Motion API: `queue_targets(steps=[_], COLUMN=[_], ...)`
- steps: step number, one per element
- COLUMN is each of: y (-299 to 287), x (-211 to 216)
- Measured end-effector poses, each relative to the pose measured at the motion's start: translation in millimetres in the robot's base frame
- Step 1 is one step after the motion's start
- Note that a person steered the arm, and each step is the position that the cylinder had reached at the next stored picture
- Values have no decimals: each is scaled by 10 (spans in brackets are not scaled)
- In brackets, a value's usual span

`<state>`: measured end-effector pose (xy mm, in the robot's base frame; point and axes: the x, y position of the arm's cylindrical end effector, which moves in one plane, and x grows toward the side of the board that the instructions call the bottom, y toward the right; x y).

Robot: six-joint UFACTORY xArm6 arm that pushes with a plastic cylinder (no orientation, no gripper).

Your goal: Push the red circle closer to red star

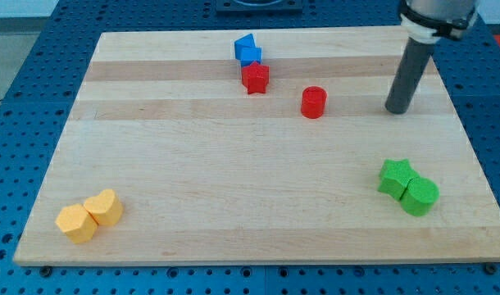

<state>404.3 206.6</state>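
One board (234, 205), wide and wooden. My tip (395, 110) grasps nothing, standing well right of the red circle (313, 102); the red star (255, 78) sits upper-left. Approach step; next, I'd push the circle leftward.

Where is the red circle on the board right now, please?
The red circle sits in the upper middle of the board, right of the red star and left of my tip, touching neither.
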Motion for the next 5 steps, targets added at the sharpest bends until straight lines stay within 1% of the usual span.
queue_targets(steps=[3, 4, 5], y=[-972, -966, -717], x=[44, 44, 5])
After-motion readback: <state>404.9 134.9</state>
